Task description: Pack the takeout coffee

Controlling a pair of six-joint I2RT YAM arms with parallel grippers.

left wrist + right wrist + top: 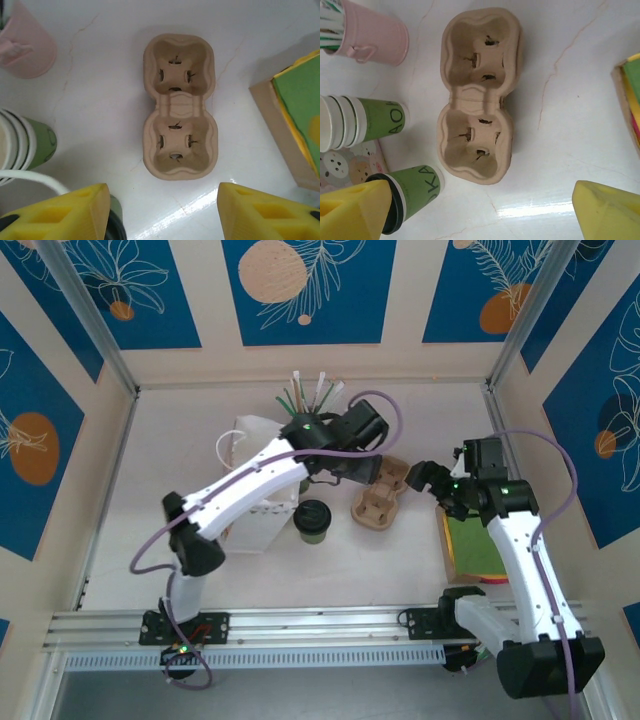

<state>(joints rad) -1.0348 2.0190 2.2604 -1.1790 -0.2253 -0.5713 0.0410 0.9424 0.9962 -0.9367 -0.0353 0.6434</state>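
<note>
The takeout coffee (312, 521), a green paper cup with a black lid, stands on the table left of a brown cardboard two-cup carrier (380, 498). In the right wrist view the takeout coffee (412, 192) is beside my left fingertip, and the carrier (477, 95) lies empty ahead. My right gripper (480, 215) is open with bare table between its fingers. My left gripper (165, 215) hangs open over the table just short of the carrier (180, 125), nothing between its jaws. The cup's dark lid (116, 226) peeks out next to its left finger.
A stack of lidless green cups (365, 122) and a pink cup of straws (370, 35) stand left of the carrier. A white paper bag (255, 495) stands under the left arm. A flat box with green sheets (475, 545) lies on the right.
</note>
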